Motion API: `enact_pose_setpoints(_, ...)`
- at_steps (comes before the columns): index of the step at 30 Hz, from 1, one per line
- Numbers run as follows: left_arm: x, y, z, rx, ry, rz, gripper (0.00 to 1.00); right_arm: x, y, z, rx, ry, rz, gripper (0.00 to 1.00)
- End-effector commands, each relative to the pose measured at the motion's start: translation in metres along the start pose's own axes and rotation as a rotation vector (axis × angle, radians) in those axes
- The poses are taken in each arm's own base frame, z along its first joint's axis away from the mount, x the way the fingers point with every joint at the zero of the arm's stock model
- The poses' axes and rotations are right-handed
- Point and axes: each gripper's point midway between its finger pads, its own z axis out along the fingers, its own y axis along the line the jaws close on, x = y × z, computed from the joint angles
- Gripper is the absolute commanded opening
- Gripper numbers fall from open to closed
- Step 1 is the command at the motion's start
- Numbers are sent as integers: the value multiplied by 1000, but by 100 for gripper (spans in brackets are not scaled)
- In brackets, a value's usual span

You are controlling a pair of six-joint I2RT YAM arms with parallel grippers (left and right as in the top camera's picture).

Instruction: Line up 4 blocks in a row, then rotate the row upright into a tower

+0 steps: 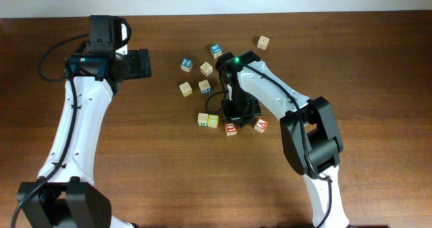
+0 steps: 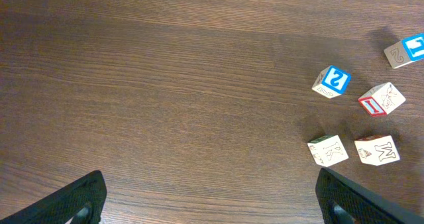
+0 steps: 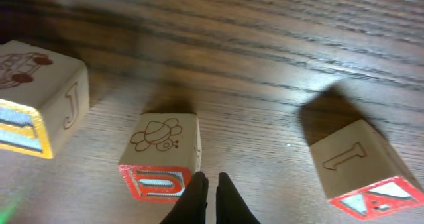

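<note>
The right end effector [image 3: 212, 199] has its two dark fingers pressed together with nothing between them, tips low over the brown wood-grain table [image 3: 265, 45]. In the right wrist view they sit at bottom centre, just beside the lower right corner of a small pale-wood cube with a red-framed U face [image 3: 162, 163] and a bee drawn on top. I cannot tell whether they touch it. At the lower right of that frame, apart from the fingers, lies a second pale-wood cube with a red-framed A face [image 3: 361, 177], turned askew. At the left edge is a pale-wood cube with a yellow-framed face [image 3: 33, 111] and a J on its side.

Overhead, these sit at mid-frame below the right end effector. The yellow-framed cube is just beside a green-faced pale-wood cube [image 1: 202, 119] on its left.

The left end effector [image 2: 211, 207] is spread wide and empty, its fingertips in the bottom corners of the left wrist view, over bare table. Overhead it is at upper left, well apart from the cubes. A blue-faced cube marked 2 [image 2: 331, 82] lies at the right of the left wrist view.
</note>
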Motion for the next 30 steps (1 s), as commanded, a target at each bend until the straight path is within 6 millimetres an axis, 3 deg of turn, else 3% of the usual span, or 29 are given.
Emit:
enact_pose_setpoints(1,-3,0,0,-6,-8,-12,99,2,6,2,-30,13,36,8)
enact_pose_setpoints(7,-3,0,0,-5,-8,-12,99,4,13,1,-78,29,134,11)
enact_pose_setpoints(13,-3,0,0,-3,-7,-12,99,22,14,-23,-69,94,133,16)
enact_pose_setpoints(20,-3,0,0,-6,-8,-12,99,38,35,-9,53,69,62,16)
enact_pose_setpoints(23,-3,0,0,-8,-8,-12,99,40,31,2,107,60,73,16)
enact_pose_setpoints(30,-4,3,0,-21,-10,-12,99,20,27,7,137,-33,68,15)
